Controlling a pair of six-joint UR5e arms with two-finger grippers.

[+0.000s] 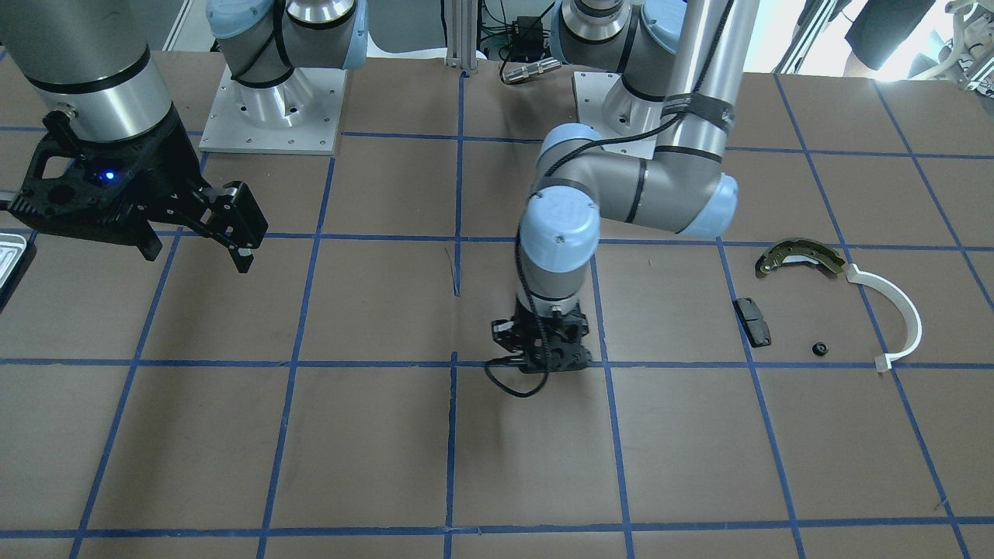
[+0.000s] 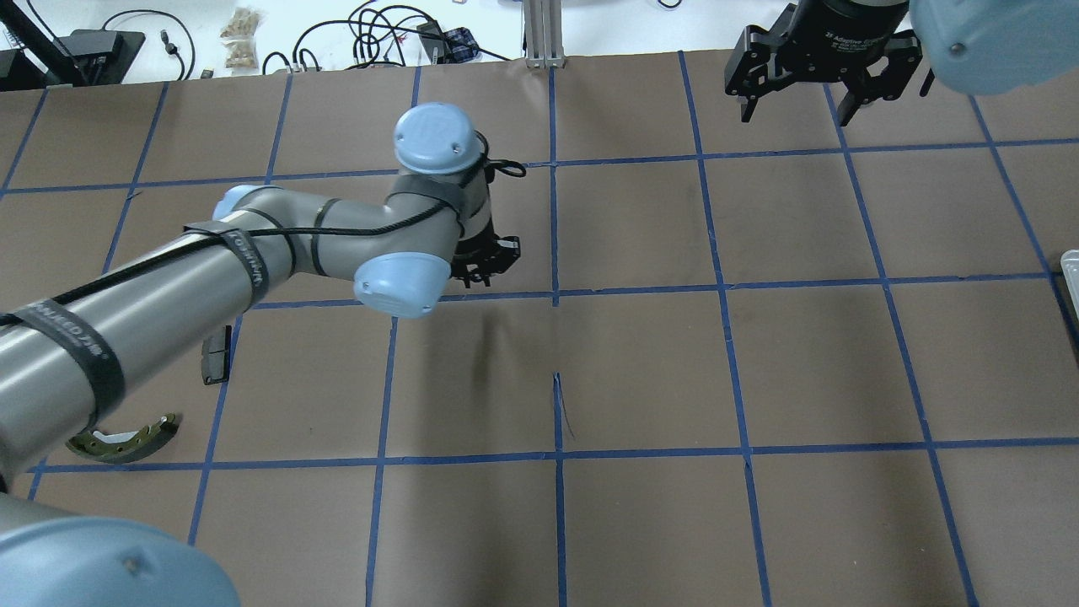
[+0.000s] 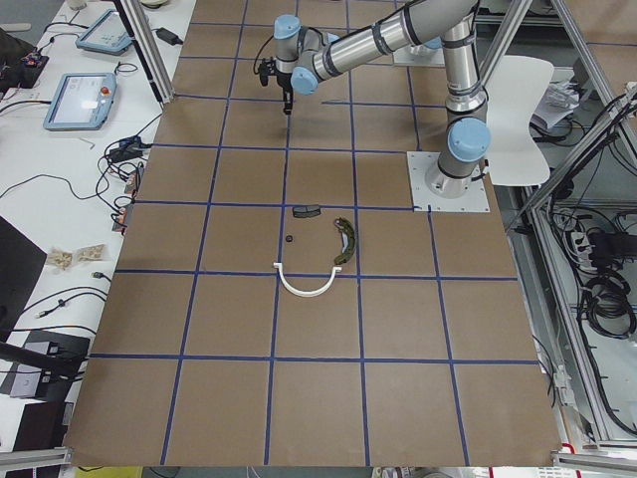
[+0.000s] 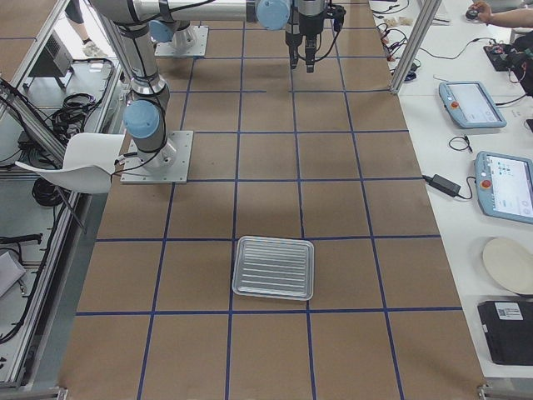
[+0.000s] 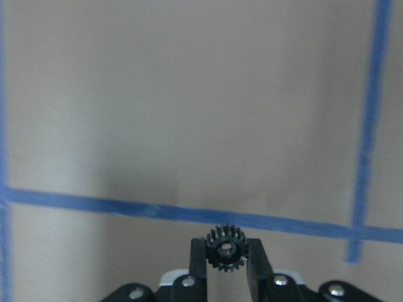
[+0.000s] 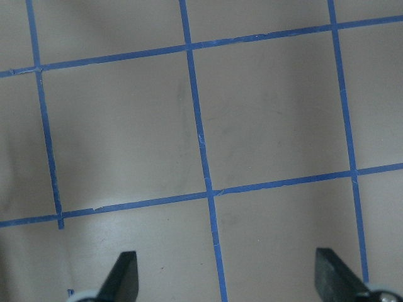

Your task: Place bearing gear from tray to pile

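My left gripper (image 5: pixel 227 253) is shut on a small black bearing gear (image 5: pixel 227 247), pinched between its two fingers. It hangs above the paper near the table's middle (image 1: pixel 543 363), also in the overhead view (image 2: pixel 487 263). The pile lies apart from it: an olive-grey brake shoe (image 1: pixel 800 255), a white half-ring (image 1: pixel 905 314), a black pad (image 1: pixel 753 321) and a small black round part (image 1: pixel 819 348). The tray (image 4: pixel 273 267) looks bare; only its edge shows in the front view (image 1: pixel 12 256). My right gripper (image 1: pixel 245 233) is open and empty, held high.
Brown paper with a blue tape grid covers the table. The arm bases stand on plates at the robot's side (image 1: pixel 272 116). Tablets, cables and a plate lie on the side bench (image 4: pixel 500 183). A metal cylinder (image 1: pixel 530 70) lies between the bases.
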